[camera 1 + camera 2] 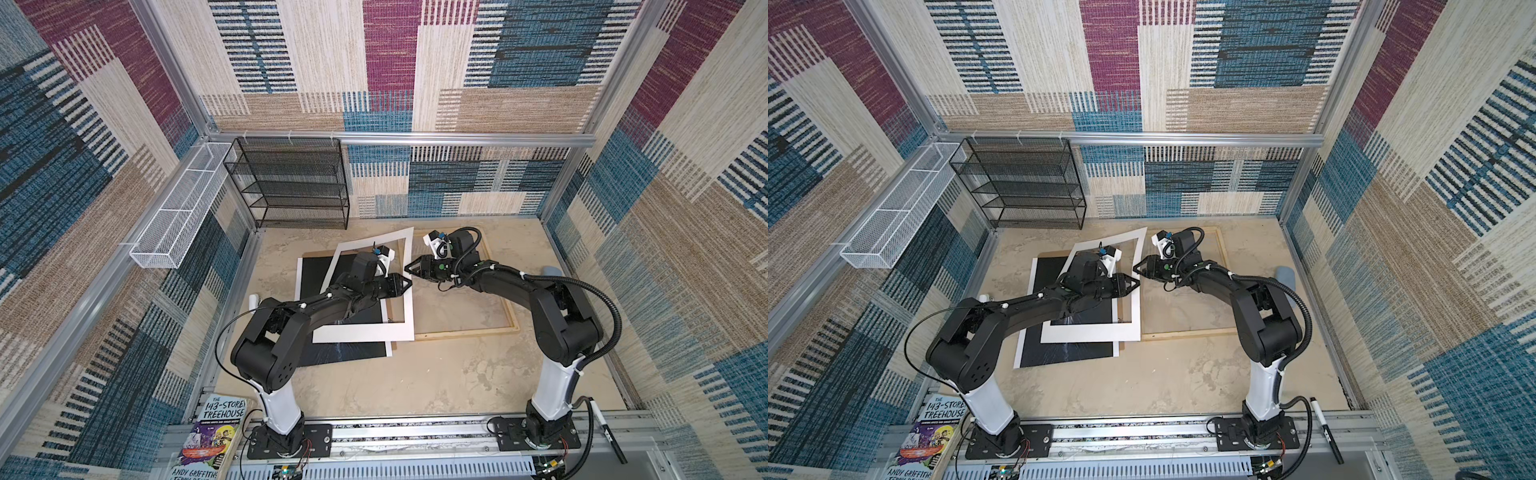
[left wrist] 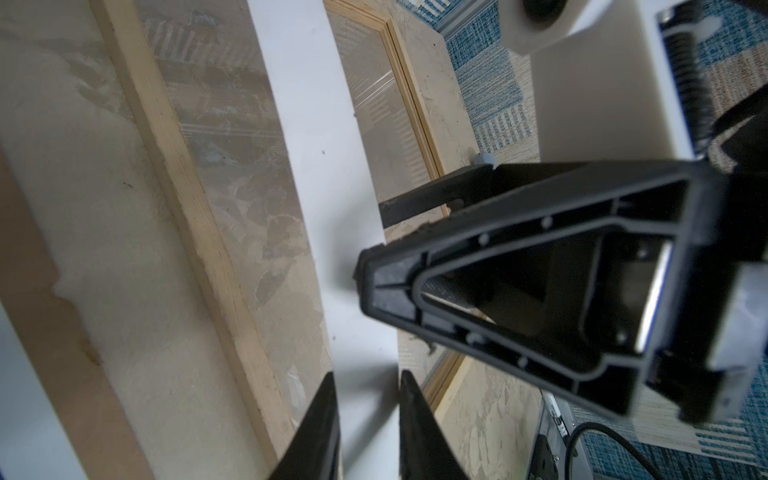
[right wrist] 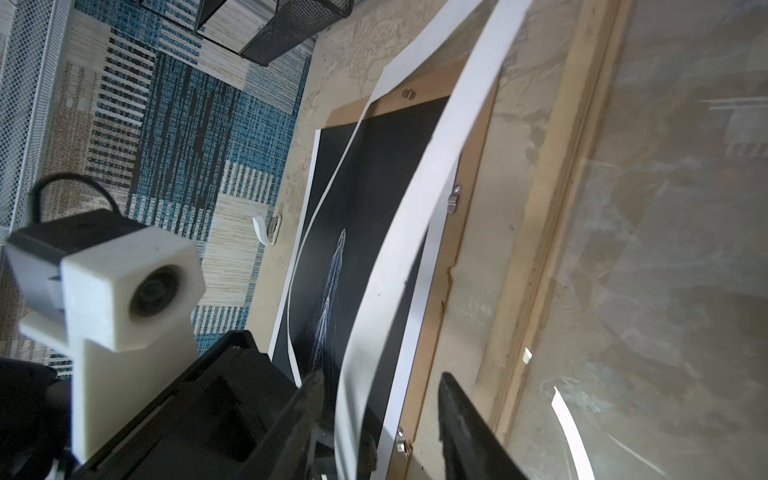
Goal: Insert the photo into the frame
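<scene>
Photo (image 1: 316,278) flat, face up, left of frame (image 1: 465,332), long axis parallel to frame's long rails, partly under raised mat (image 1: 361,332). Left arm nearer. Right jaws open astride mat rail; left jaws narrow on same rail, grip unclear. Likely mat must clear first.

Mottled beige desk (image 1: 415,374) bearing the pale-wood frame (image 1: 465,331) right of centre, a brown backing sheet (image 1: 320,253) left of centre, and a black mesh rack (image 1: 291,187) upper left.
</scene>
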You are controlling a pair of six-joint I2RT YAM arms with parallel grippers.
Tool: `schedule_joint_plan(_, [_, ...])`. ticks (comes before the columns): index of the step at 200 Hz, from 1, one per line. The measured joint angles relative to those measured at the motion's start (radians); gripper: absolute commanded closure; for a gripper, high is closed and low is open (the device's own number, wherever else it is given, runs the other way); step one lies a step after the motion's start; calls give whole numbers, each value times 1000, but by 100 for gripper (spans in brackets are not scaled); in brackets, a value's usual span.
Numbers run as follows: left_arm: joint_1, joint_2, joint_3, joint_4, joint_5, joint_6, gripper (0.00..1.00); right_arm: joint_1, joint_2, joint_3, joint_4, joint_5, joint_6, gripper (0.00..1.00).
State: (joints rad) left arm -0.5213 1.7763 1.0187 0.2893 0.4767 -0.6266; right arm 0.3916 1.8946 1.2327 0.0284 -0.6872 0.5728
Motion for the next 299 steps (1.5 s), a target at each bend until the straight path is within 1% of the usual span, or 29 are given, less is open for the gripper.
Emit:
schedule_joint_plan(40, [0, 0, -7, 6, 0, -3, 73, 1, 17, 4, 40, -35, 22, 65])
schedule_joint_plan(87, [0, 2, -7, 9, 1, -3, 73, 3, 35, 4, 72, -62, 40, 86])
schedule_joint_plan(106, [0, 2, -7, 8, 1, -3, 73, 3, 37, 4, 79, -68, 47, 90])
schedule_joint_plan(114, [0, 2, -7, 8, 1, -3, 71, 3, 37, 4, 82, -69, 47, 92])
schedule_joint_plan(123, [0, 2, -7, 8, 1, -3, 66, 4, 37, 4, 85, -71, 47, 93])
schedule_joint_plan(135, [0, 2, -7, 8, 1, -3, 58, 4, 37, 4, 85, -71, 47, 95])
schedule_joint_plan(143, [0, 2, -7, 8, 1, -3, 55, 4, 37, 4, 85, -71, 47, 95])
schedule_joint_plan(168, [0, -23, -13, -19, -4, -3, 51, 4, 37, 6, 76, -71, 37, 97])
schedule_joint_plan(184, [11, -68, -48, -21, -6, -3, 48, 3, 37, 14, 65, -71, 23, 97])
schedule_joint_plan(214, [91, -160, -147, -31, -28, -14, 46, 3, 30, 24, 24, -68, -29, 98])
schedule_joint_plan(242, [164, -232, -170, -103, -72, -13, 46, 3, 10, 24, -46, -61, -101, 99])
schedule_joint_plan(271, [199, -299, -170, -233, -146, 23, 46, -4, -13, 11, -122, -61, -188, 99])
schedule_joint_plan(299, [205, -346, -151, -367, -233, 83, 45, -13, -37, -20, -182, -59, -266, 100])
